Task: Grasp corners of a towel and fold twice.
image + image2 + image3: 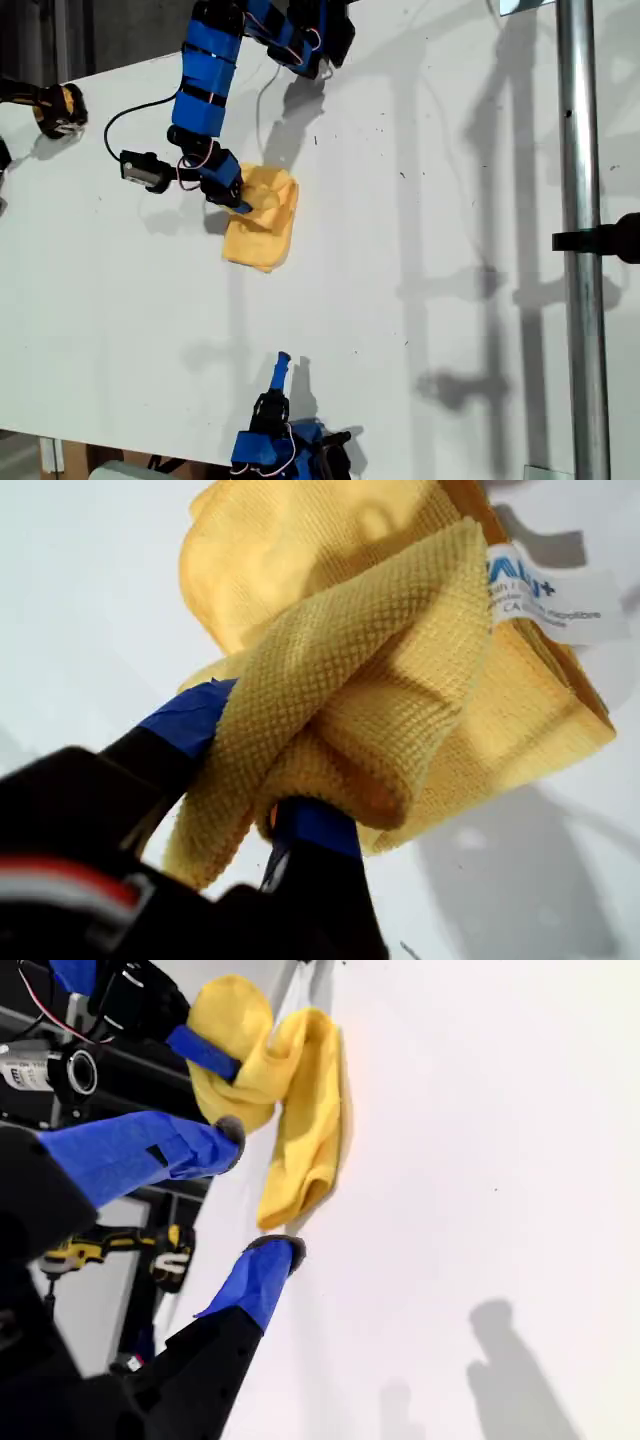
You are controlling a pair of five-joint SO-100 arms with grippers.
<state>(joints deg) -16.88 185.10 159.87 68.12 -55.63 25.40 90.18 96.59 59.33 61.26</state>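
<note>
In the exterior view, my first gripper (243, 203) reaches down from the upper arm and is clamped on a raised fold of the towel (264, 228), which lies bunched on the white table (420, 250) just beyond the jaws; bare table surrounds the cloth on all sides, and a metal pole (582, 240) stands well apart at the exterior view's right. My second gripper (281, 368) waits near the table's lower edge, well apart from the towel. In the first wrist view, the blue-taped jaws pinch a doubled flap of towel (380, 680) between them, with the white tag (545, 592) hanging off an edge past the jaws. In the second wrist view, my second gripper (262, 1188) has jaws apart and holding nothing, the towel (300, 1120) ahead of them.
</note>
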